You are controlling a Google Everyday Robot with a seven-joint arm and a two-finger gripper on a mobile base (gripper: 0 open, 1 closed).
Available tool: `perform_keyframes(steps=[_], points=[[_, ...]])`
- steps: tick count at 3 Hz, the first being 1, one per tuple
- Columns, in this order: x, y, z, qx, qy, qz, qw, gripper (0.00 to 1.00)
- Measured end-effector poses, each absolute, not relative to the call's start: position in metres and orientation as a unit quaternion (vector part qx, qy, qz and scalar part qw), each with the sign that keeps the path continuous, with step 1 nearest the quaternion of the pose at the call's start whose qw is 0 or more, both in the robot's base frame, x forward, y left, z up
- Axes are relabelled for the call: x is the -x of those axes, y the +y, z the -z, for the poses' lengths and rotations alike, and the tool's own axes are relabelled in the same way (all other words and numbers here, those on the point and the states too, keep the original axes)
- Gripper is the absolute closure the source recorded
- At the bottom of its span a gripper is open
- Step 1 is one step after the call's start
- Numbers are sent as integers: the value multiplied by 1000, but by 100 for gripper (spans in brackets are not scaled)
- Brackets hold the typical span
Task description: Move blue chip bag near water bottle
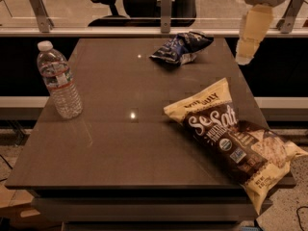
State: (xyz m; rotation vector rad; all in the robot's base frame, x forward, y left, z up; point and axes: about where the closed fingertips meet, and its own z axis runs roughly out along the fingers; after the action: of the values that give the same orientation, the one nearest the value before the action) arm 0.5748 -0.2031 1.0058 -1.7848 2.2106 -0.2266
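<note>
The blue chip bag lies crumpled at the far middle of the dark table. The water bottle stands upright near the table's left edge, well apart from the bag. My gripper hangs in the air at the upper right, beyond the table's right edge, to the right of the blue bag and above table level. It holds nothing.
A large yellow-and-brown "Sea Salt" bag lies on the right front of the table, overhanging its corner. A glass rail with metal posts runs behind the table, with an office chair beyond it.
</note>
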Motion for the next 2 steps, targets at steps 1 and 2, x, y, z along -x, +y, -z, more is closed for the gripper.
perform_keyframes(steps=[1, 2], points=[[-603, -197, -993, 621, 768, 68, 143, 0], [-628, -193, -974, 613, 776, 53, 137, 0]])
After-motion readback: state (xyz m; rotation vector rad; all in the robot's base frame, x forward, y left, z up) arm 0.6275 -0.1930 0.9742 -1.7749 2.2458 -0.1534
